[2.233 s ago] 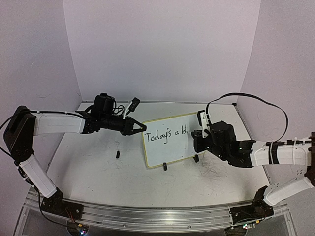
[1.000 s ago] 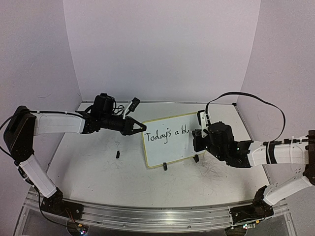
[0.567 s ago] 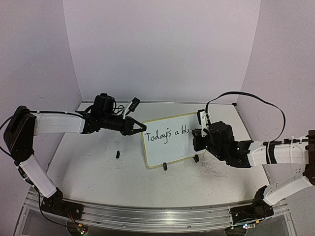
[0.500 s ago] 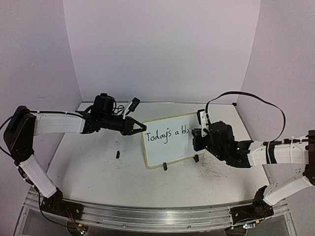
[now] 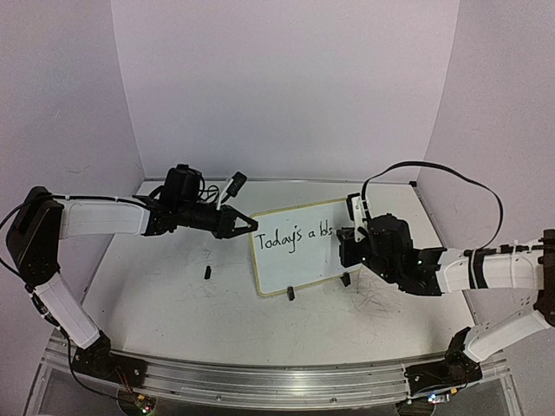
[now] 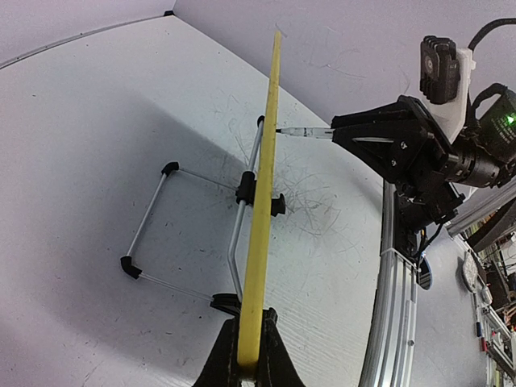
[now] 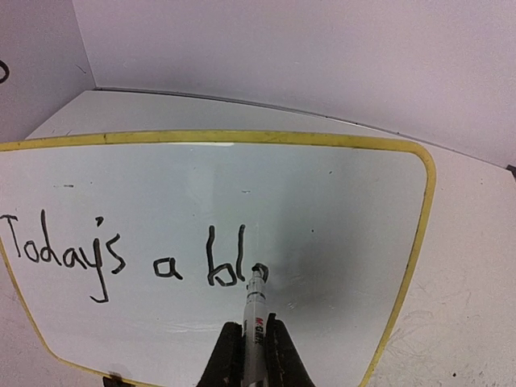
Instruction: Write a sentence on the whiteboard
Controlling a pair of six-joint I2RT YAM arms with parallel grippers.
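The whiteboard (image 5: 299, 251) stands tilted on its wire stand at mid-table; in the left wrist view it shows edge-on as a yellow rim (image 6: 262, 201). My left gripper (image 5: 251, 225) is shut on the board's left edge (image 6: 250, 355). The sentence (image 7: 113, 258) reads "Today's a bl" with a small curl of a further letter beside it; in the top view the sentence (image 5: 295, 237) sits along the board's upper half. My right gripper (image 7: 251, 343) is shut on a white marker (image 7: 255, 310), whose tip touches the board at that curl. From above, the right gripper (image 5: 347, 243) is at the board's right edge.
A small black cap-like piece (image 5: 208, 271) lies on the table left of the board. Grey scribble marks (image 5: 377, 299) cover the tabletop near the right arm. The wire stand's legs (image 6: 173, 234) reach out behind the board. Purple walls close in the back and sides.
The marker tip has moved slightly right along the line and a new curl has appeared after "bl". The left arm and the board have stayed put.
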